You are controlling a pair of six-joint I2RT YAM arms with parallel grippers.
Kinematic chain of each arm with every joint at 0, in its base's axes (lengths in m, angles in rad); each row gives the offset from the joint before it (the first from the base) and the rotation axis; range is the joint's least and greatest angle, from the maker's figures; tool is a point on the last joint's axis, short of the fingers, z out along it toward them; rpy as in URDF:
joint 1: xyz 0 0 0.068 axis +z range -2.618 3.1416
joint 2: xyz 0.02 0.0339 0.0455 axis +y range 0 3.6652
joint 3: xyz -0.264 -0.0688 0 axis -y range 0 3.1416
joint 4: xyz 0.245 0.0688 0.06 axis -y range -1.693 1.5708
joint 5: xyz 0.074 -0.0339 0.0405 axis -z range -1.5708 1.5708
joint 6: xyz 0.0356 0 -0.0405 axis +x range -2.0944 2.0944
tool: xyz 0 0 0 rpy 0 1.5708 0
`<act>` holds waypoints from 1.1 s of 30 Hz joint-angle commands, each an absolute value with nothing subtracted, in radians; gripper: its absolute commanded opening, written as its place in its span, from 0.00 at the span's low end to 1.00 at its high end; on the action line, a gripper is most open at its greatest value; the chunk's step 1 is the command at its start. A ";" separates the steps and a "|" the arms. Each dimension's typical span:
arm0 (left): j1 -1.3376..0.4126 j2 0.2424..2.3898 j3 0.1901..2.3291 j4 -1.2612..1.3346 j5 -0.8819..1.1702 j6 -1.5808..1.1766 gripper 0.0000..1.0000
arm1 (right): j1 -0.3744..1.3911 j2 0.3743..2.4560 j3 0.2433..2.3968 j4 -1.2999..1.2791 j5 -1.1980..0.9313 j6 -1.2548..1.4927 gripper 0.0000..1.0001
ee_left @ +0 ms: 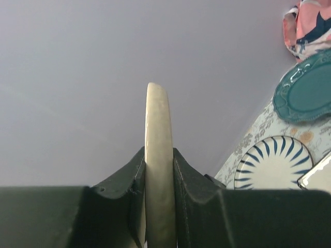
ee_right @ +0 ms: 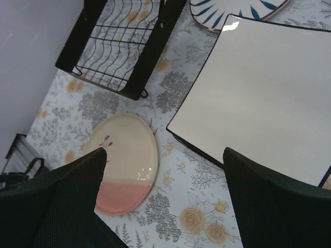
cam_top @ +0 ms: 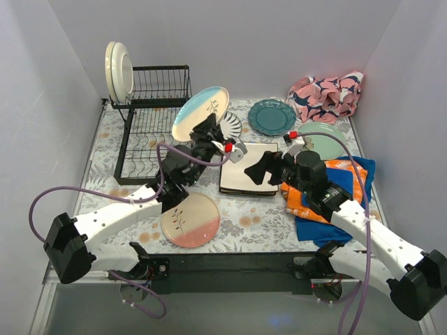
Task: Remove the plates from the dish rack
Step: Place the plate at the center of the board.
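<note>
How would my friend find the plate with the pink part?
Start at the black dish rack on the left, then come toward the near edge. A round cream plate lies flat there on the flowered table. Only this one has a pink band along one edge.

No words, numbers or signs can be read in any view. The pink and cream plate (cam_top: 190,219) has only a little twig drawn on it. The table (cam_top: 262,227) has only flowers and leaves.

Lab test booth: blank walls (cam_top: 279,42), floral table (cam_top: 258,225)
</note>
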State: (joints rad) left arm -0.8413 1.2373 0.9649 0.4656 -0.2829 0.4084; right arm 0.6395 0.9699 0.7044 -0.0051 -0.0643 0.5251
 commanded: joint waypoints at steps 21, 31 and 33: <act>-1.436 1.284 0.525 1.362 -0.793 1.012 0.00 | 0.397 0.943 0.974 -0.041 -0.455 0.577 0.98; -1.485 1.520 0.531 1.537 -0.766 1.052 0.00 | 0.399 1.049 0.891 0.054 -0.650 0.663 0.91; -1.488 1.542 0.529 1.543 -0.759 1.052 0.00 | 0.400 1.045 0.850 0.022 -0.618 0.628 0.90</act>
